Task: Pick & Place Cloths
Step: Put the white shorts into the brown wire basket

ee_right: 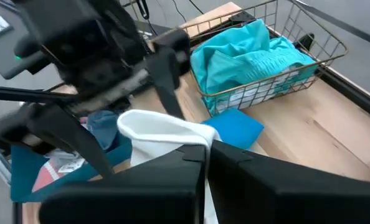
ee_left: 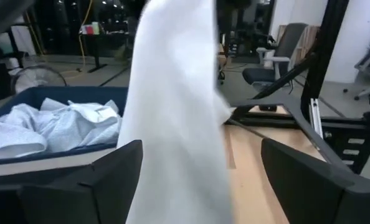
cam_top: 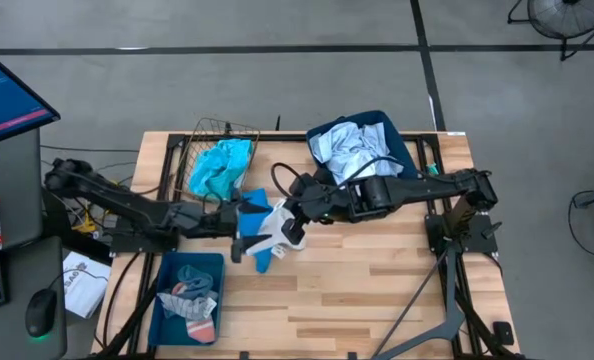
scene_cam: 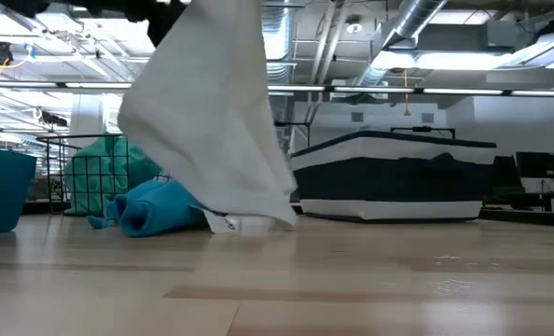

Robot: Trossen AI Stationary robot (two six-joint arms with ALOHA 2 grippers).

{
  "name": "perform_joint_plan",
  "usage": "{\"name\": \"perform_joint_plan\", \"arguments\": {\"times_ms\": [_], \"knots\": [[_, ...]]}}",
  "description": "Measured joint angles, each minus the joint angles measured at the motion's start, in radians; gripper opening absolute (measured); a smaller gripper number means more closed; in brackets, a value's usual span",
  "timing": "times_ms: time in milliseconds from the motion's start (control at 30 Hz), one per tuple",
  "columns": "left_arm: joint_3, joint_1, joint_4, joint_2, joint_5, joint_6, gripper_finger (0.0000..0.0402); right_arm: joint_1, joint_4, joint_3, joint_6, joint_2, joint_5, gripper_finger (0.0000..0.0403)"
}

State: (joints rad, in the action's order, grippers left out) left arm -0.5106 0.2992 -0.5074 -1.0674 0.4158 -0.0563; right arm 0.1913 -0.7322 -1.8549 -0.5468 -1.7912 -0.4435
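Observation:
A white cloth hangs from my right gripper, which is shut on it above the middle of the table. My left gripper is open and level. Its fingers stand on either side of the hanging white cloth. A bright blue cloth lies on the table under and behind it. A turquoise cloth fills the wire basket. A pale blue-grey cloth lies in the navy bin. My right gripper pinches a bunched upper part of the white cloth between its two shut fingers, slanting down from the table's right side. The cloth hangs slack below the fingers, and its lower end reaches down to the table top. My left gripper: I cannot tell whether its fingers touch the cloth.
A teal tray with socks stands at the near left. The wire basket is at the far left and the navy bin at the far middle. Bare wood lies toward the near right. A desk with a monitor stands left of the table.

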Motion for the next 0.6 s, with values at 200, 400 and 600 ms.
{"name": "perform_joint_plan", "arguments": {"times_ms": [200, 400, 600], "knots": [[0.000, -0.047, -0.036, -0.070, -0.007, -0.007, 0.0332, 0.021, 0.074, 0.000, 0.025, 0.000, 0.022, 0.0000], [0.000, -0.092, -0.126, -0.137, -0.071, -0.024, 0.0335, 0.039, 0.161, 0.000, 0.055, 0.000, 0.081, 0.0000], [0.000, -0.128, -0.132, -0.183, -0.126, -0.132, 0.0309, 0.061, 0.256, 0.000, 0.115, 0.000, 0.159, 0.0000]]}}
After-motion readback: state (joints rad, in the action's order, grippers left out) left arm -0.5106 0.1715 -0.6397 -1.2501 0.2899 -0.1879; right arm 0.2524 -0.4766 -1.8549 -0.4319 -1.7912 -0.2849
